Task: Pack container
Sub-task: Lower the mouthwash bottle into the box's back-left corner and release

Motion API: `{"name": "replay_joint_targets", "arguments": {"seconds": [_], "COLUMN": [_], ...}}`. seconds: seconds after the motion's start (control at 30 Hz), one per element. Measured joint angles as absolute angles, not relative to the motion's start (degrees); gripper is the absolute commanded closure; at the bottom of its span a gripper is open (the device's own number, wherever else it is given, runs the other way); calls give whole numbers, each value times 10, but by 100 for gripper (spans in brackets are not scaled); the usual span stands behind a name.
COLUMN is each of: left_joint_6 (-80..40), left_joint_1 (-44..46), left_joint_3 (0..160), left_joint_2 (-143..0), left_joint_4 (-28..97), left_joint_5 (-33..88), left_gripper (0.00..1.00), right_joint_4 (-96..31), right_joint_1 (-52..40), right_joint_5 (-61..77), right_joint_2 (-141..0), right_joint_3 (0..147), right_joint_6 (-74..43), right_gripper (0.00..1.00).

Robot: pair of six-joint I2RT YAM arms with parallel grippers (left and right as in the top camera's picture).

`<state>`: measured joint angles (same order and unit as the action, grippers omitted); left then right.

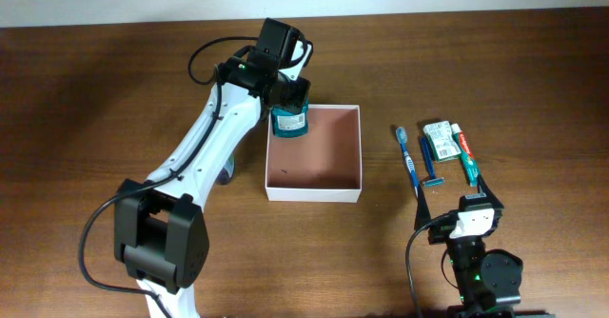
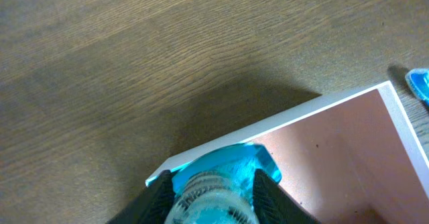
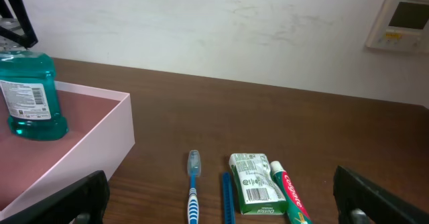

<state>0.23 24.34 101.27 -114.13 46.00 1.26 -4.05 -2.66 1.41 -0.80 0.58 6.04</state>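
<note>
The container (image 1: 350, 192) is a square, shallow white-walled box with a reddish-brown inside at the table's middle; it also shows in the left wrist view (image 2: 348, 143) and the right wrist view (image 3: 100, 133). My left gripper (image 1: 288, 97) is opening around a teal mouthwash bottle (image 1: 289, 121), which stands in the box's far left corner (image 2: 221, 177) (image 3: 28, 90). My right gripper (image 1: 466, 202) is open and empty, near the front edge, in front of the toiletries (image 3: 221, 210).
Right of the box lie a blue toothbrush (image 1: 407, 156) (image 3: 193, 184), a blue razor (image 1: 428, 161), a green-and-white packet (image 1: 439, 140) (image 3: 253, 182) and a toothpaste tube (image 1: 464, 151) (image 3: 289, 197). A wall with a thermostat (image 3: 399, 21) stands behind.
</note>
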Motion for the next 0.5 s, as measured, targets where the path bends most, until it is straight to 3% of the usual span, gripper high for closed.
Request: {"name": "replay_joint_targets", "arguments": {"seconds": [0.07, 0.5], "left_joint_6": [1, -2], "left_joint_1": [243, 243], "left_joint_3": [1010, 1009], "left_joint_2": [-1141, -1134], "left_joint_4": [460, 460], "left_joint_5": [13, 13], "left_gripper": [36, 34], "right_joint_4": [-41, -41], "right_joint_1": [-27, -27], "right_joint_5": [14, 14], "right_joint_2": [-8, -8], "right_joint_3": [6, 6], "right_joint_6": [60, 60], "right_gripper": [2, 2]}}
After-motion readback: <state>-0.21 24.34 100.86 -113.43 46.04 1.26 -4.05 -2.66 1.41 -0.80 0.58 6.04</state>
